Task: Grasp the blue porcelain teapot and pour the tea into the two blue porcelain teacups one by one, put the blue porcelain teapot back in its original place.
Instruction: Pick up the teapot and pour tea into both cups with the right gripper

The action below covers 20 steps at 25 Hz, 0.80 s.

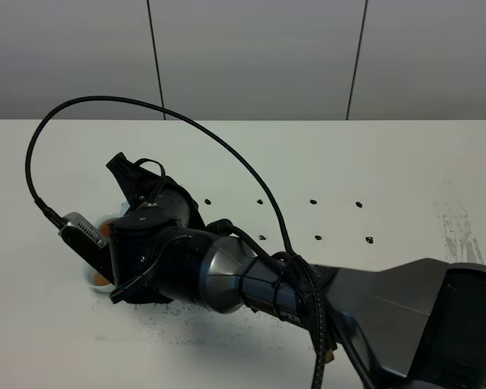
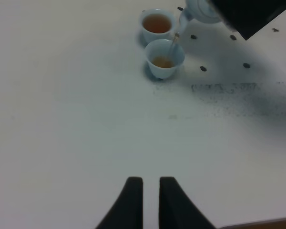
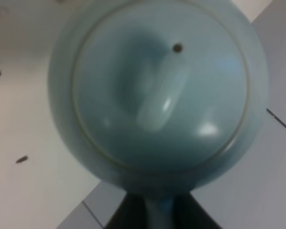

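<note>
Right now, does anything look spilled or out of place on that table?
Nothing looks spilled: the tea stream from the teapot lands inside the emptier cup. Only dark speckled smudges mark the table beside it.

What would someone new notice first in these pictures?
The pale-blue teapot fills the right wrist view, its handle pinched between the right fingers. In the left wrist view its spout pours a thin tea stream into the nearer teacup; the farther teacup already holds tea. From above, the right arm stretches across to the table's left side.
</note>
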Each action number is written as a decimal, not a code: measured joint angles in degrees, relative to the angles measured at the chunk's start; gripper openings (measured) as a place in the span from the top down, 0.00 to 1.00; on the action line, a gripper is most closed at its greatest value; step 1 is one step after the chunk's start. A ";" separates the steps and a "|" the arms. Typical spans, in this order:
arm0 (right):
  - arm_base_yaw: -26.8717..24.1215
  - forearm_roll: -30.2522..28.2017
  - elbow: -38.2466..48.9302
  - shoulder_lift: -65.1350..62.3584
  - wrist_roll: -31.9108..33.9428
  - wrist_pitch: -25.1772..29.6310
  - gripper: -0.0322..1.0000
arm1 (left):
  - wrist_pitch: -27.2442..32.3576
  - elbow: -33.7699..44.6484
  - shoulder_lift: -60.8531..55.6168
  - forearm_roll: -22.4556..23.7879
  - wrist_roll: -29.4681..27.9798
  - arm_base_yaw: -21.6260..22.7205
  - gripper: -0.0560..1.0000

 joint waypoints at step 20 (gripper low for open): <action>0.49 -4.16 0.00 0.05 -1.96 -0.19 0.93 | 0.00 0.00 0.00 0.00 0.00 0.00 0.84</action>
